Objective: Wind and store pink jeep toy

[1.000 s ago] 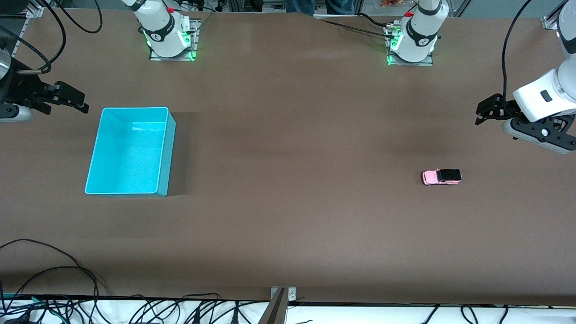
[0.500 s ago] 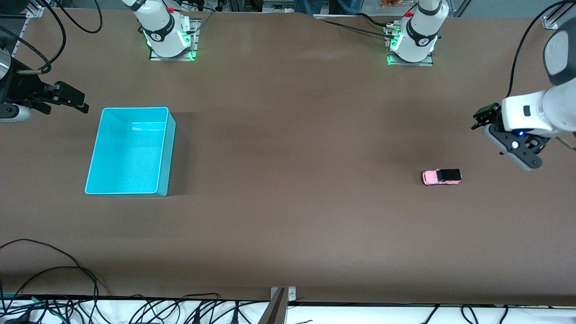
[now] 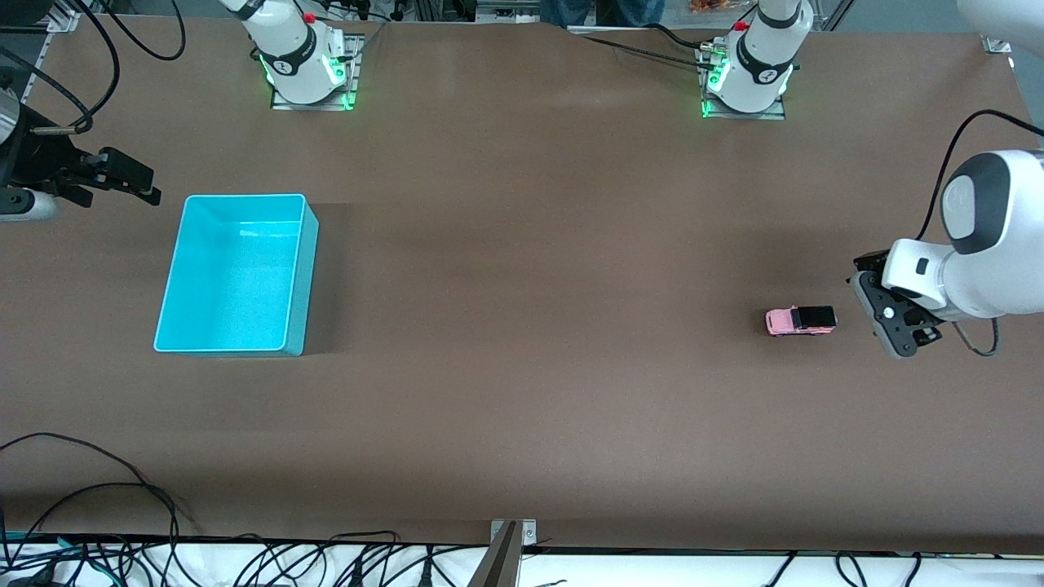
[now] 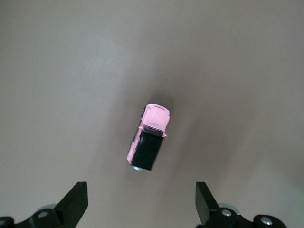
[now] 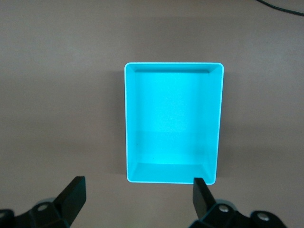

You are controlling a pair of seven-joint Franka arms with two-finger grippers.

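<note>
A wide brown table (image 3: 522, 326) carries a turquoise bin (image 3: 236, 273) toward the right arm's end and, well apart from it toward the left arm's end, the pink jeep toy (image 3: 800, 319), standing on its wheels on bare surface. The left gripper (image 3: 885, 314), fingers spread wide and holding nothing, hangs just beside the jeep's black-roofed end; the jeep's long axis points roughly at it, so the fingers appear set to straddle the toy's narrow sides, though how high they hang is hard to judge. The right gripper (image 3: 122, 175), likewise open and empty, waits beside the bin, which looks empty. Nothing crowds the toy.
</note>
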